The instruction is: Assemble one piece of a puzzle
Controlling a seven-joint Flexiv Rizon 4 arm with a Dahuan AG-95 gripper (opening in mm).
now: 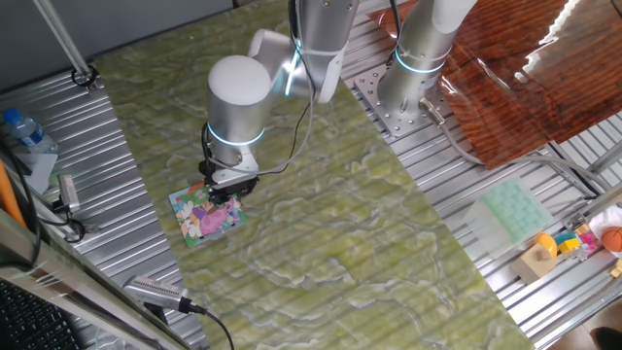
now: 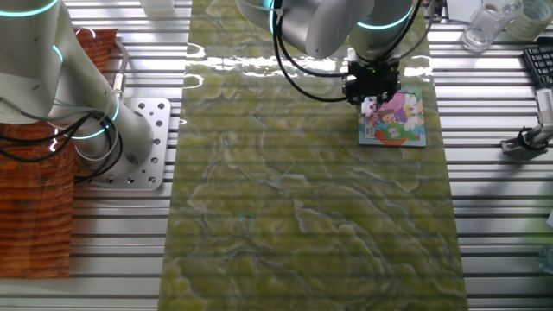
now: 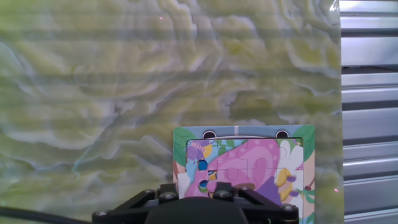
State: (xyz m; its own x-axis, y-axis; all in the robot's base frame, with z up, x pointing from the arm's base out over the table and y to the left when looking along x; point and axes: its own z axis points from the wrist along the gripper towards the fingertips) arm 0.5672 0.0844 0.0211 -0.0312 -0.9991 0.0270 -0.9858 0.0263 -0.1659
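The gripper [image 1: 225, 194] sits low over the puzzle [image 2: 396, 121] (finger state hidden, I can't tell); the piece looks nearly seated, release remaining.

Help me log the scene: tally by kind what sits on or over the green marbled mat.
Puzzle board: 1
Gripper: 1
Loose puzzle pieces visible on the mat: 0
Total: 2
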